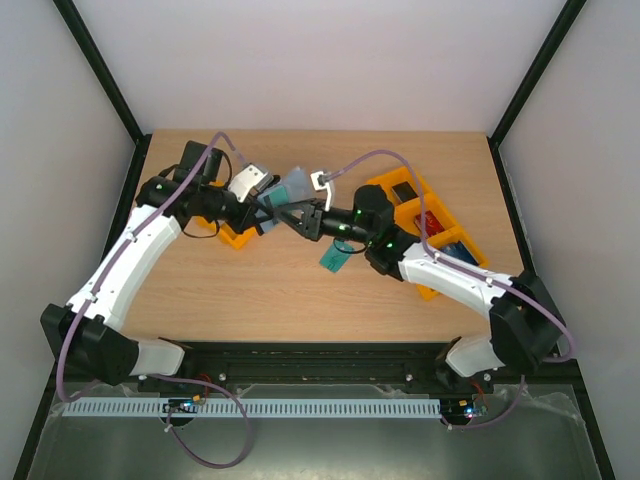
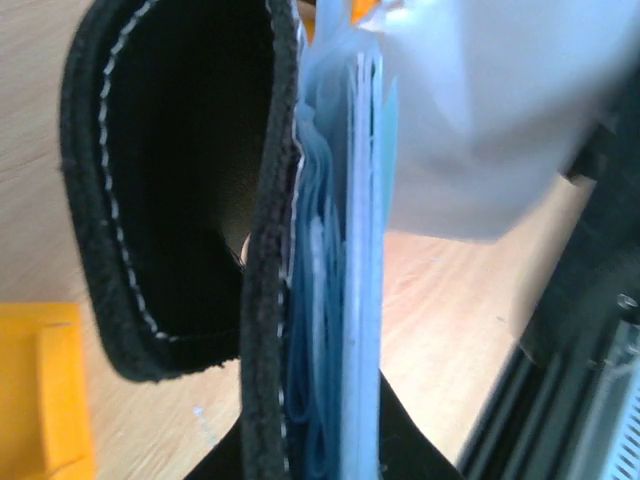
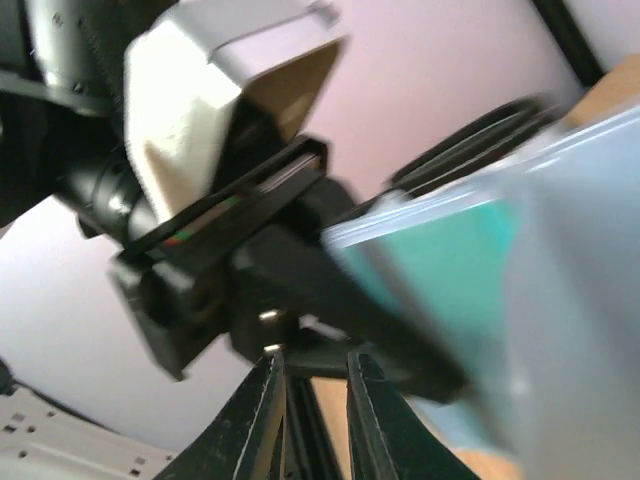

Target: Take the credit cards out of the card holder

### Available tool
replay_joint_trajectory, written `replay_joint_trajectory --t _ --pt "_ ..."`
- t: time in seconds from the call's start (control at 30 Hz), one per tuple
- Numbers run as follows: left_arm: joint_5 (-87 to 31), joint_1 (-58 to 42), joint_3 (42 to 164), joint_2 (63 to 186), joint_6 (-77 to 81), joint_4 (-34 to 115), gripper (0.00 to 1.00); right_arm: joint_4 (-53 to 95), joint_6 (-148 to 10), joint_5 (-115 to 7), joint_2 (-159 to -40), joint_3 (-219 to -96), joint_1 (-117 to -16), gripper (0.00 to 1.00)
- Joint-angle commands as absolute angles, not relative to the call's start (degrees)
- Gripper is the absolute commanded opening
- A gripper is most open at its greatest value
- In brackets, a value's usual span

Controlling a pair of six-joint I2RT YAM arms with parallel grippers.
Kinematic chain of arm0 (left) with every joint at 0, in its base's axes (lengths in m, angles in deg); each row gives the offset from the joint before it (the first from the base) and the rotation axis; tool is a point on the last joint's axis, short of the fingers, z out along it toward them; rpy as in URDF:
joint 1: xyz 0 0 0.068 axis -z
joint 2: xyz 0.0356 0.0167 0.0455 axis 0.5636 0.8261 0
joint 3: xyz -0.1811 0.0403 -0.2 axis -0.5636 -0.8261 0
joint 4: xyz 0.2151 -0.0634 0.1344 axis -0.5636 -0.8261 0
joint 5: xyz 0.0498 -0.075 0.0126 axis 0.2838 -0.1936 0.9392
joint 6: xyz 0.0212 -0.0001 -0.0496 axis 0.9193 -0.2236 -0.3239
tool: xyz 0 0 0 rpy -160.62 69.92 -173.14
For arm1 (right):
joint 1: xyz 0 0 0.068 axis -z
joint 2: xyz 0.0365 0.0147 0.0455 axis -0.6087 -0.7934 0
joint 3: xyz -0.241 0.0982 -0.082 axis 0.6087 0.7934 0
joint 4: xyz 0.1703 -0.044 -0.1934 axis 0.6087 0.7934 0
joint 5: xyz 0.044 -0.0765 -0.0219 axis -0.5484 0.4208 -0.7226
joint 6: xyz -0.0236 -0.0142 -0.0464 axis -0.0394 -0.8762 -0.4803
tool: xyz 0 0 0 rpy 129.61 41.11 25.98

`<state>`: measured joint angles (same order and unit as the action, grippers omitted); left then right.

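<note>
My left gripper is shut on the card holder, held up above the table's middle. In the left wrist view its black stitched flap hangs open at the left, and its blue-grey sleeves are pinched between the jaws. My right gripper is right at the holder, its fingers a narrow gap apart with nothing between them. One teal credit card sits in a clear sleeve just beyond them. Another teal credit card shows on the table under the right wrist.
An orange tray with small items stands at the right, partly under the right arm. A second orange tray sits under the left wrist. Black frame posts stand at the table's back corners.
</note>
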<state>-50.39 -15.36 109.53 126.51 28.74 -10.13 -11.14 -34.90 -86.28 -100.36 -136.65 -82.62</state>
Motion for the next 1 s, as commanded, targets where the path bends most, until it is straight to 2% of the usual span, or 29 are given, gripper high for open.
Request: replay_joint_trajectory --t 0.0,0.2,0.37,0.47,0.73,0.97 --pt "-65.02 -16.06 111.15 124.77 34.57 -15.43 0.02 -6.83 -39.04 -82.95 -95.50 -135.40 -79.25 0.18" --pt "-72.94 -16.10 113.54 124.46 41.99 -21.97 0.02 10.63 -53.43 -85.40 -93.65 -141.06 -78.12 0.18" --pt "-74.91 -16.26 114.24 124.28 44.28 -24.13 0.02 15.81 -58.20 -92.03 -93.49 -142.65 -78.01 0.17" --pt "-75.80 -16.24 114.37 124.25 45.49 -25.06 0.02 18.89 -60.88 -91.96 -92.94 -143.58 -77.93 0.15" --pt "-78.24 -16.34 115.00 124.32 48.48 -27.45 0.02 20.56 -62.25 -92.53 -92.67 -143.09 -78.00 0.16" --pt "-78.83 -16.30 114.88 124.39 48.91 -27.73 0.02 16.02 -60.62 -95.82 -92.91 -141.63 -79.27 0.17"
